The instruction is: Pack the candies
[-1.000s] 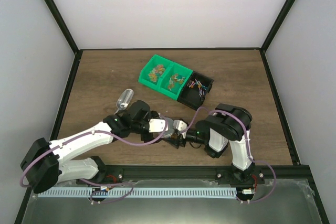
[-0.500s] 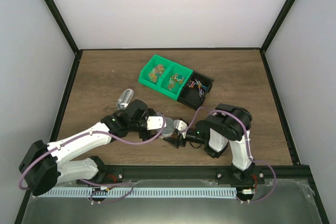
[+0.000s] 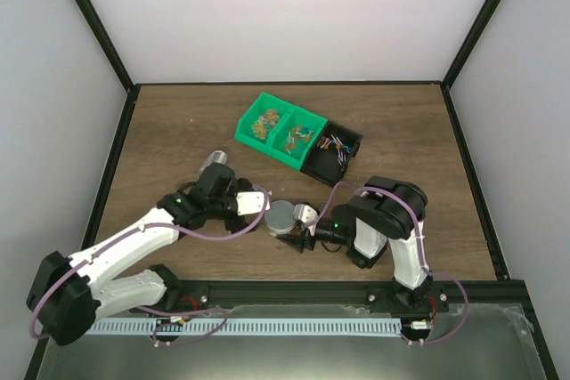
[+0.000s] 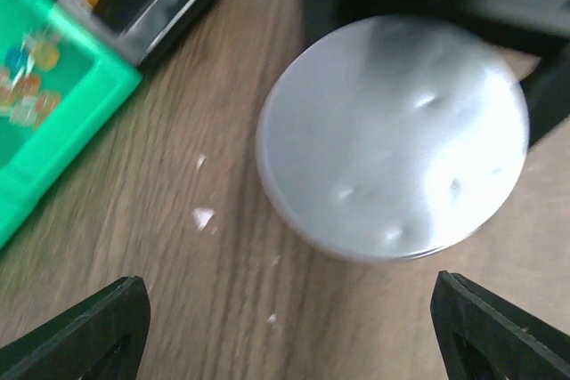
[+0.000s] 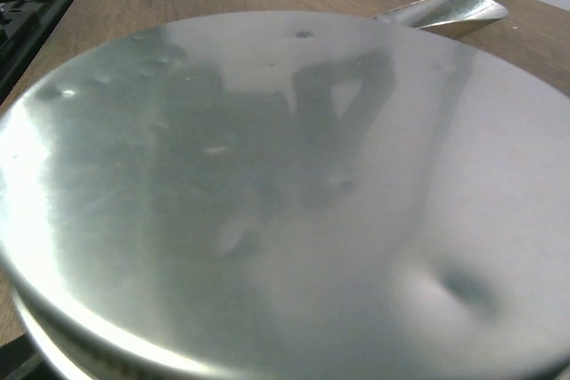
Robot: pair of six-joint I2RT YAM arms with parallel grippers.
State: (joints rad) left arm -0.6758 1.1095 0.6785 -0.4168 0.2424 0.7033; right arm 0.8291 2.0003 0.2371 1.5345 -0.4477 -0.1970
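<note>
The candies (image 3: 269, 122) lie in a green two-part bin (image 3: 241, 133), with more candies in the black bin (image 3: 346, 166) beside it. They also show in the left wrist view (image 4: 31, 86). A round silver tin (image 3: 280, 215) with its lid on stands on the table. My right gripper (image 3: 296, 234) holds the tin, a dark finger (image 4: 545, 95) on each side of it. The lid (image 5: 285, 184) fills the right wrist view. My left gripper (image 3: 259, 202) is open and empty just left of the tin (image 4: 392, 131), its fingertips (image 4: 98, 327) wide apart.
A silvery scoop (image 3: 212, 165) lies on its side behind the left wrist, and shows beyond the tin in the right wrist view (image 5: 445, 11). The bins stand behind the tin. A black frame rims the wooden table (image 3: 178, 122).
My left gripper, which was over the tin's lid, has let go and drawn back to the left. The tin and the right gripper have stayed in place.
</note>
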